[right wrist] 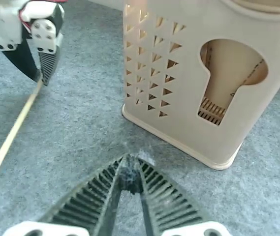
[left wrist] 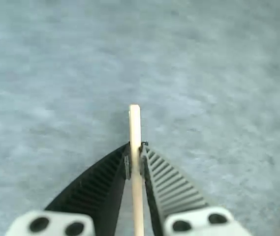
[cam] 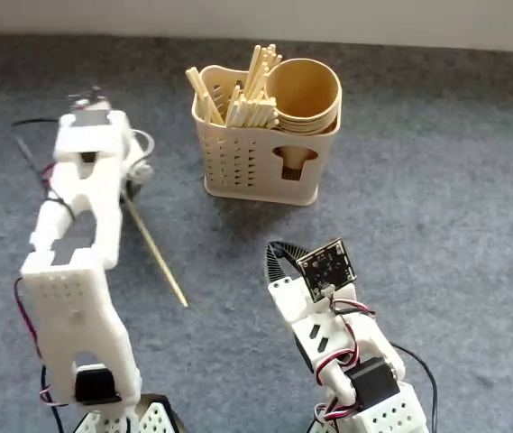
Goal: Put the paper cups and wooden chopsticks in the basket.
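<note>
left gripper [left wrist: 136,147] pinched narrow, clamped on single wooden chopstick [cam: 157,254]; short stub pokes past tips. in high view stick sits left of frame centre, long axis diagonal: held end upper left beside left arm [cam: 80,234], free end points lower right over grey carpet [cam: 436,207]. right gripper [right wrist: 128,169] closed tight, tips touching, nothing between, low over carpet just before basket [cam: 238,167]. basket upper centre of frame; paper cups [cam: 306,90] stacked in right side, chopstick bundle [cam: 249,95] upright in left side.
</note>
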